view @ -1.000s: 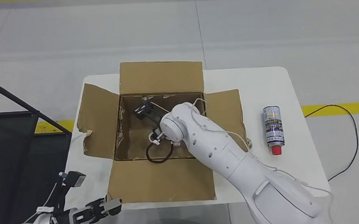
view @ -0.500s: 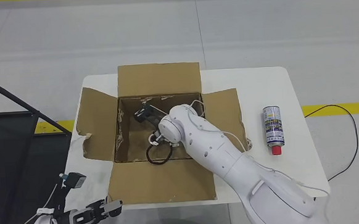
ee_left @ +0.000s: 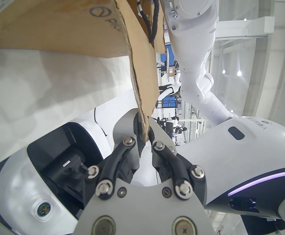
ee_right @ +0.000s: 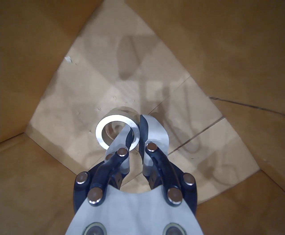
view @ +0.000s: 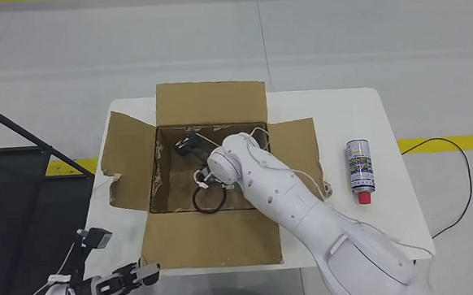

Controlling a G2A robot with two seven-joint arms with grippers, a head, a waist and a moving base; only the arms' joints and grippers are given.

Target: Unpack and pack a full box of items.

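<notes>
From above, the box (view: 209, 104) stands at the middle of the desk (view: 340, 117). The left gripper (ee_left: 145, 128) pinches the edge of its flap (ee_left: 142, 77). The right gripper (ee_right: 136, 131) clamps the wall of a tape roll (ee_right: 99, 134) near the box floor's middle: likely light, stiff, well held there.

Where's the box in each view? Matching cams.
Top view: box open, mid-table.
Left wrist view: its flap corner, pinched in left pincer.
Right wrist view: its floor, under right pincer gripping a ring.
Shared landmark: right arm, top and left wrist views.

Logo on box flap (ee_left: 66, 29), labelled can (view: 358, 169)
</notes>
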